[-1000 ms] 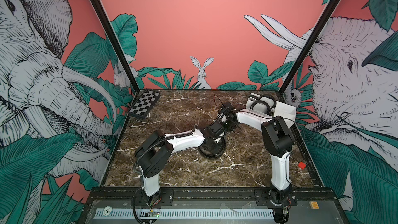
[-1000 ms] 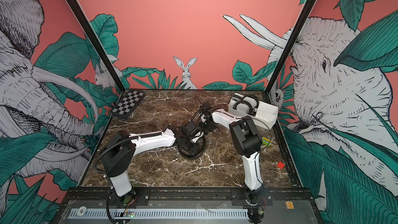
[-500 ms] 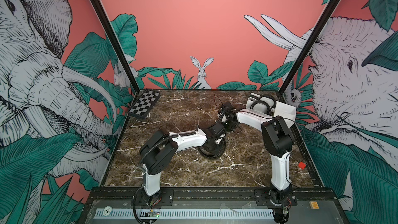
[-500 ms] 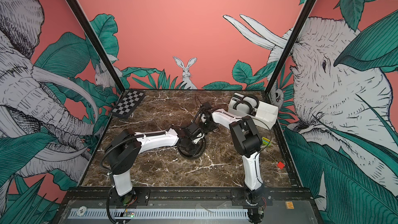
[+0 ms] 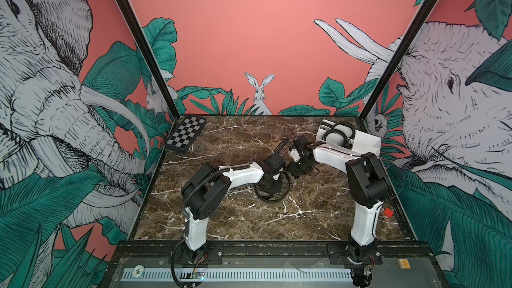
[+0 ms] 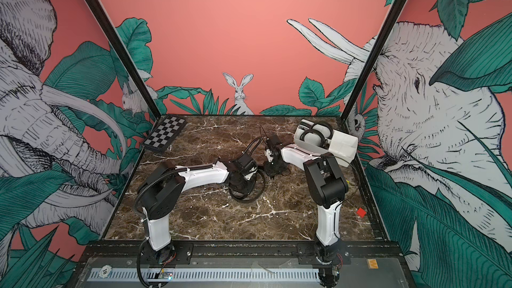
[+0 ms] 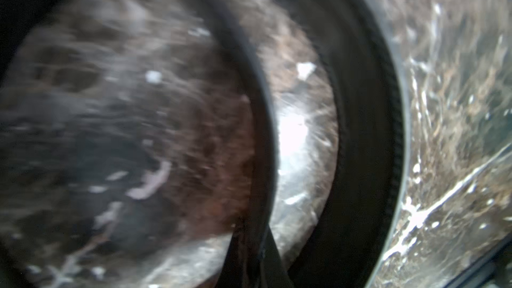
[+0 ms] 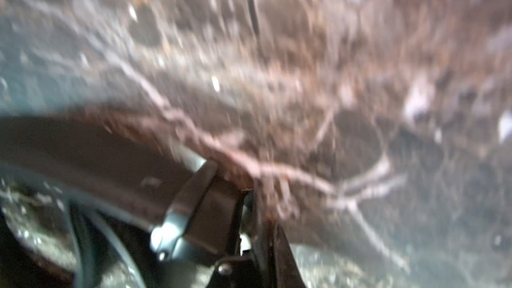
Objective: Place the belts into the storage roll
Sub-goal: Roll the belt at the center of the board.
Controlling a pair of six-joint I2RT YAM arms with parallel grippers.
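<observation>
One black belt (image 5: 287,189) lies in a loose coil on the middle of the marble table, seen in both top views (image 6: 250,200). My left gripper (image 5: 267,189) points down into the coil and is shut on a thin strand of this belt (image 7: 260,106); the jaws (image 7: 253,259) meet at the strand. My right gripper (image 5: 297,173) is just right of the coil, shut on the belt's end beside the metal buckle (image 8: 171,228). The storage roll (image 5: 363,141) stands at the back right, with two coiled belts (image 5: 339,131) in its left part.
A black-and-white checkerboard (image 5: 186,136) lies at the back left corner. A small red block (image 5: 388,212) sits by the right edge. Black frame posts rise at both back corners. The right arm's elbow (image 5: 365,181) stands in front of the white box.
My left gripper has shut on the belt strand in the coil, and the left arm's elbow has swung a little to the right. The right arm has also moved a little.
</observation>
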